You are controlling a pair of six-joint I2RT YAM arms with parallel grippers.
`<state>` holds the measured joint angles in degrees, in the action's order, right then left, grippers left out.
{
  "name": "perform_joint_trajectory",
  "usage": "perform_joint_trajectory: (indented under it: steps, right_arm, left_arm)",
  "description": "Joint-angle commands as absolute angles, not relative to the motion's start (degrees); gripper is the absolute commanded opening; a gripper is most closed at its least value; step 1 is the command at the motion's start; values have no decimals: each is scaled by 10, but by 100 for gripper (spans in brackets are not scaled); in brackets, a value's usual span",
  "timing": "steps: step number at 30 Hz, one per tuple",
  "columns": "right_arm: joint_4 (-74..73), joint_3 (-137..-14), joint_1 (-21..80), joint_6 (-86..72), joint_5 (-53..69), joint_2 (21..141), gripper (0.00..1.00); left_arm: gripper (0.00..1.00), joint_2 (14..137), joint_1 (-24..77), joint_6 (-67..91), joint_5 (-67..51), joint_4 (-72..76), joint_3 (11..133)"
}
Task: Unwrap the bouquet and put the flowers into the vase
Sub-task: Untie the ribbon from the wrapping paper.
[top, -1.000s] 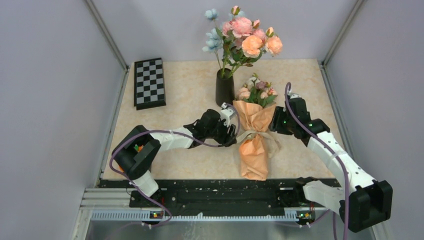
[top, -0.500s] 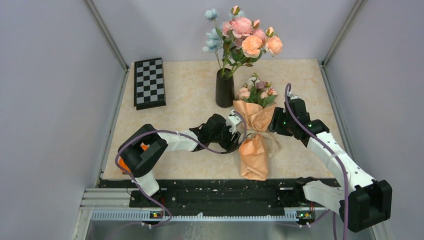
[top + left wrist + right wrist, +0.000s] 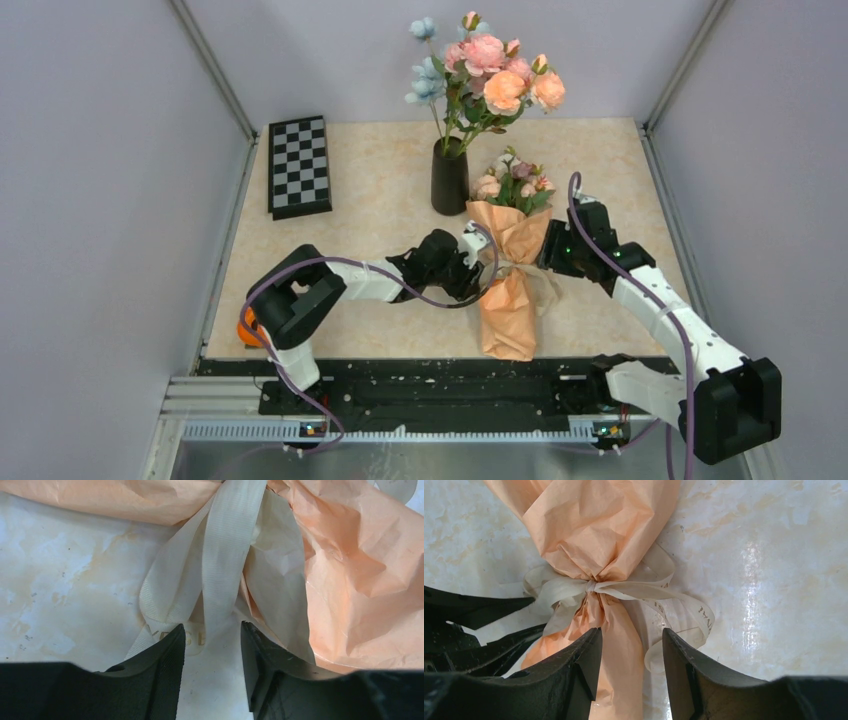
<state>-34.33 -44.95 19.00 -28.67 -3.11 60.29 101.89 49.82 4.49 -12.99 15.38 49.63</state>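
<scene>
Marble table (image 3: pixel 380 190) bearing the bouquet (image 3: pixel 510 275); left gripper (image 3: pixel 212 630), half-open, empty, straddling a limp ribbon tail (image 3: pixel 227 550), the likely hold; right gripper (image 3: pixel 630 640) likewise half-open, empty, hovering above ribbon and soft, crushable paper (image 3: pixel 594 525).

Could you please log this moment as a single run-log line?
phase: untying | left gripper: open, straddling ribbon | right gripper: open over ribbon | bouquet: wrapped, tied, lying flat

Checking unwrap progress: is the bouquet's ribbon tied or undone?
Tied: the cream ribbon is knotted around the peach paper bouquet, loops intact.
</scene>
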Motion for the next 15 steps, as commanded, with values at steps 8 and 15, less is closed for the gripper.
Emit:
perform_joint_trajectory:
  steps: [8,15]
  right_arm:
    - [-328,-453,194,-289,-28,588,50]
    - [-309,-443,196,-292,-5,601,50]
  left_arm:
    - [0,976,501,70,-148,164,529]
    - [0,930,500,55,-134,62,583]
